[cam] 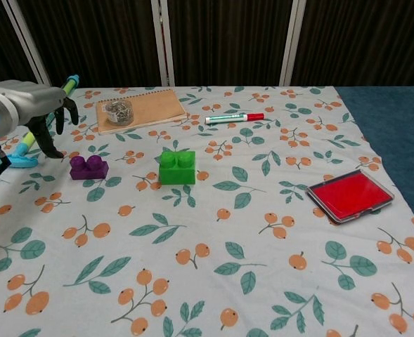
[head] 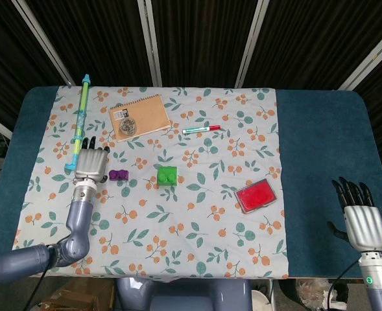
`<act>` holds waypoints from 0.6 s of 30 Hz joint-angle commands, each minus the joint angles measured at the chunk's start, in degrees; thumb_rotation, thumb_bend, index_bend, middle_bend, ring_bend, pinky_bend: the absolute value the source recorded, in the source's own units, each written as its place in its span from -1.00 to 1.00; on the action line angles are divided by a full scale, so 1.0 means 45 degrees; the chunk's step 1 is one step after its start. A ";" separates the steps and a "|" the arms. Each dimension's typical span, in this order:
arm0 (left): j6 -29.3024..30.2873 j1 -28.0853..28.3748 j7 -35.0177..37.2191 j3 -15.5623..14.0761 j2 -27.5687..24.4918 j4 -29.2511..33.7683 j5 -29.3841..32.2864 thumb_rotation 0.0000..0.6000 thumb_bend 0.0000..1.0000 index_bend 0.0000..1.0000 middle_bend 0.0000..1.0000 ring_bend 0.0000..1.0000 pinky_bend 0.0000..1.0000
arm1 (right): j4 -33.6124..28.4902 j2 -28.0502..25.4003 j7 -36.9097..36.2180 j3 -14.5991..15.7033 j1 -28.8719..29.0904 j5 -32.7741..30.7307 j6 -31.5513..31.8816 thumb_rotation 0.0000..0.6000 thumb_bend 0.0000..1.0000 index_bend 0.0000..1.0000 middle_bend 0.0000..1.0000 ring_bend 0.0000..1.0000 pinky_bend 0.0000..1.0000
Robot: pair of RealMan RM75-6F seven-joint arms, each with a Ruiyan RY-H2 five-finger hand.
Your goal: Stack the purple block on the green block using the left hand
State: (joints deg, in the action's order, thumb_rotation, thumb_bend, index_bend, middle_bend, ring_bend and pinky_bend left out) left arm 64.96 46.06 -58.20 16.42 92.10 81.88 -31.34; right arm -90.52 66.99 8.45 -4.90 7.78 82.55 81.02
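Left hand spread — just beside purple block, green block apart

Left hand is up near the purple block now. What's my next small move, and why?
Probably ease the left hand down and slightly right, until its fingers straddle the purple block, then close. The hand holds nothing, fingers apart, just left of the block, apparently above the cloth in the chest view. The green block sits to the right, nothing on it.
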 commanded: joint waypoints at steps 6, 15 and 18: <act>0.0232 0.0311 -0.0139 -0.0492 0.0722 -0.0564 -0.0134 1.00 -0.51 -0.46 -0.25 -1.00 -1.00 | -0.0015 0.0010 0.0017 0.0013 0.0020 0.0008 -0.0028 1.00 -0.55 -0.94 -0.87 -0.81 -1.00; 0.0061 0.0644 -0.0209 -0.0806 0.1260 -0.1182 -0.0452 1.00 -0.51 -0.46 -0.24 -0.97 -1.00 | -0.0017 0.0023 0.0049 0.0022 0.0037 -0.0030 -0.0077 1.00 -0.55 -0.94 -0.87 -0.81 -1.00; 0.0041 0.0754 -0.0259 -0.0887 0.1493 -0.1422 -0.0548 1.00 -0.51 -0.45 -0.22 -0.97 -1.00 | 0.0001 0.0038 0.0078 0.0019 0.0053 -0.0068 -0.0120 1.00 -0.55 -0.94 -0.87 -0.81 -1.00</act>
State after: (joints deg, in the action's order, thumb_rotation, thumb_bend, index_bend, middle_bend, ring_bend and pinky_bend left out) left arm 65.19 49.23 -59.29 12.58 98.46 75.83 -33.59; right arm -90.52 67.16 8.80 -4.81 8.01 82.25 80.48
